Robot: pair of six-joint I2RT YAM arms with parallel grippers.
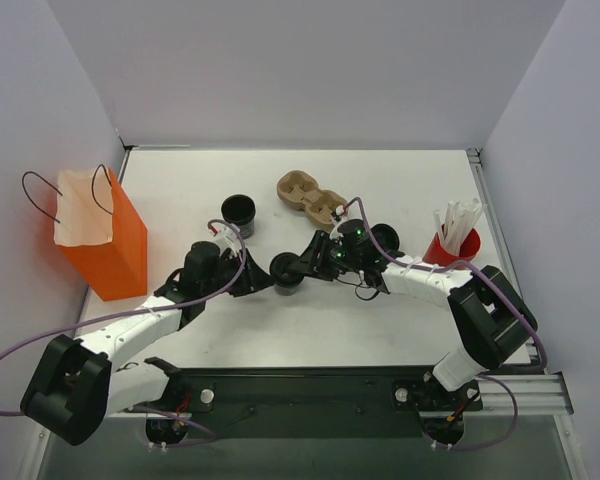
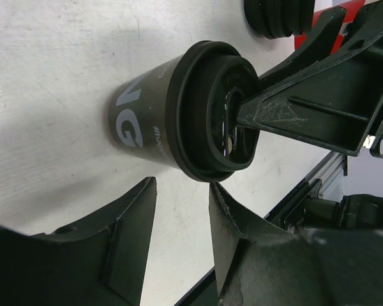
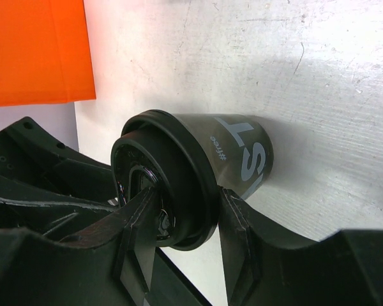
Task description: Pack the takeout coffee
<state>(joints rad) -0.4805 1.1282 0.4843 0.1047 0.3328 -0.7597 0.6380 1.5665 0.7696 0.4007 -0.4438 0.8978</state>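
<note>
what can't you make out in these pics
- Contents of the takeout coffee: all views, its lid covers it.
- Full print on the cup: both wrist views, it wraps round out of sight.
- Inside of the orange bag: top view, the angle shows only its mouth.
- How many loose lids: top view, too small; left wrist view, cut by the top edge.

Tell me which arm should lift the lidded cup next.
Left, probably. The right tool pinches the lidded cup at its lid rim. The left tool stands open beside it, holding nothing. The bag sits on the left, though.
</note>
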